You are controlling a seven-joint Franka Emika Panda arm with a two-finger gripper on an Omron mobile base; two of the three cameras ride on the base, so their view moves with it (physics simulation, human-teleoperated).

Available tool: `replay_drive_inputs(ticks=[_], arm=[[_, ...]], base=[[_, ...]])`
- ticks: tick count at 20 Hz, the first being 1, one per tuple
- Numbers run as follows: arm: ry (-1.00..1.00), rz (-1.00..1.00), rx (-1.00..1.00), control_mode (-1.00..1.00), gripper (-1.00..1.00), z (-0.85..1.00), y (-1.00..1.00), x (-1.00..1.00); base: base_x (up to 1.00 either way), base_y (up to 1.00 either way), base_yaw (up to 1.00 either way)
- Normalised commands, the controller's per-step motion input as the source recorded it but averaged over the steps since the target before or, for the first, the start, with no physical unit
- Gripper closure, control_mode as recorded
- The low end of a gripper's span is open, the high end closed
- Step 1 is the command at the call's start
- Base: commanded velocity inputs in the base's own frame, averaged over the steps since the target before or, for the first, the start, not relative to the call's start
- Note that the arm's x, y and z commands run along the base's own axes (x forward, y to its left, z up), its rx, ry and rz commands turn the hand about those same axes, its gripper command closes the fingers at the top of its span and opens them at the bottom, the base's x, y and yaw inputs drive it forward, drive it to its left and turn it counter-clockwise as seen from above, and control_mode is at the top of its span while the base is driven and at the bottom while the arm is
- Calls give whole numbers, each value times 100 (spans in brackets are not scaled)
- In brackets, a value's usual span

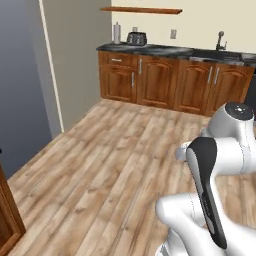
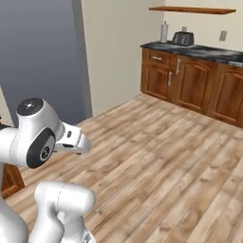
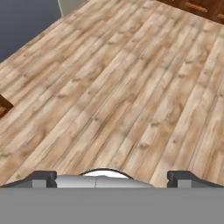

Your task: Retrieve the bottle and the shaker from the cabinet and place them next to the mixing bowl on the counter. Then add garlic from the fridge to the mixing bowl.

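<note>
Over bare wood floor, the gripper gapes wide.

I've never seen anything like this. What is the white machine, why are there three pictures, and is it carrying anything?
The white machine is a robot arm on a base that can drive, in a computer-drawn kitchen. Two pictures come from cameras on the base, behind the arm to its left and right. The third comes from a camera on the hand: its gripper has two dark finger tips, spread wide open with nothing between them, above the bare wooden floor. Across the room are brown cabinets under a dark counter, which carries a toaster, a tall pale cylinder and a tap. A shelf hangs above.
</note>
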Motion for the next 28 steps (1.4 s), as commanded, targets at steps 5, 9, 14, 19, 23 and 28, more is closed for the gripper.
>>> replay_drive_inputs(ticks=[5, 9, 14, 19, 23, 28], arm=[[0, 0, 0, 100, -100, 0, 0, 0], [0, 0, 0, 100, -100, 0, 0, 0], [0, 0, 0, 100, -100, 0, 0, 0], [0, 0, 0, 100, -100, 0, 0, 0], [0, 0, 0, 100, -100, 0, 0, 0], [0, 0, 0, 100, -100, 0, 0, 0]], base=[[0, 60, -49], [7, 48, -47], [17, 2, -40], [19, -1, -35], [15, 0, -37], [17, 0, -37]])
